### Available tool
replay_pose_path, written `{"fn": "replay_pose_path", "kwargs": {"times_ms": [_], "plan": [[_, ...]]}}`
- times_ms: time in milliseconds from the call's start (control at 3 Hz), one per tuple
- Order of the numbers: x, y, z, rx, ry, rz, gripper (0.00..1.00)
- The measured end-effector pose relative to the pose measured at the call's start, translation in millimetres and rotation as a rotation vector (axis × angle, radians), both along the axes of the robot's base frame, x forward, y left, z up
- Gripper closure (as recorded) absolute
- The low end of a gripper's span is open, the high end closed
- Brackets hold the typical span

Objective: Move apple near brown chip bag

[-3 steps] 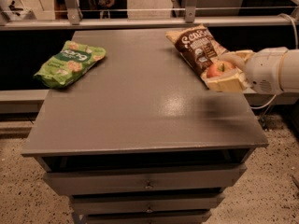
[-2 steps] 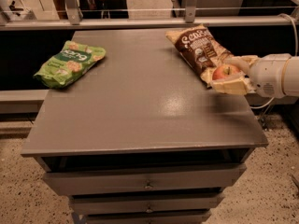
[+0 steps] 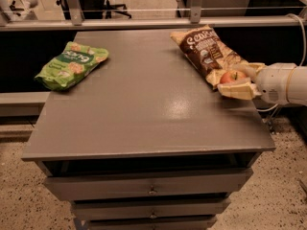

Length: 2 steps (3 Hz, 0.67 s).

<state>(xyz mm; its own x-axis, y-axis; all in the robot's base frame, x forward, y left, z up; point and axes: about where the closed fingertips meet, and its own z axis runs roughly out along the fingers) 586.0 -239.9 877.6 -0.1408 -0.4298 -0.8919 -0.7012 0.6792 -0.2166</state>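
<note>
The small red-orange apple (image 3: 231, 75) sits at the right edge of the grey cabinet top (image 3: 144, 99), touching the near end of the brown chip bag (image 3: 207, 51). The bag lies flat at the back right, with white script lettering. My gripper (image 3: 233, 80) reaches in from the right on a white arm (image 3: 283, 84). Its pale fingers (image 3: 238, 91) lie on either side of the apple, one above and one below, opening around it. The apple is low, at or just above the surface.
A green snack bag (image 3: 72, 63) lies at the back left of the top. A metal rail (image 3: 144, 23) runs along behind the cabinet. Drawers (image 3: 148, 186) are below the front edge. Speckled floor lies to both sides.
The gripper and the apple have shifted slightly right and toward the front, staying against the near end of the brown chip bag. The bags have not moved.
</note>
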Motion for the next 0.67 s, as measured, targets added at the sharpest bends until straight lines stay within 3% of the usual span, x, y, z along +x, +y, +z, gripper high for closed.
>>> {"fn": "replay_pose_path", "kwargs": {"times_ms": [667], "plan": [[8.9, -0.6, -15.4, 0.041, 0.005, -0.013, 0.12]]}}
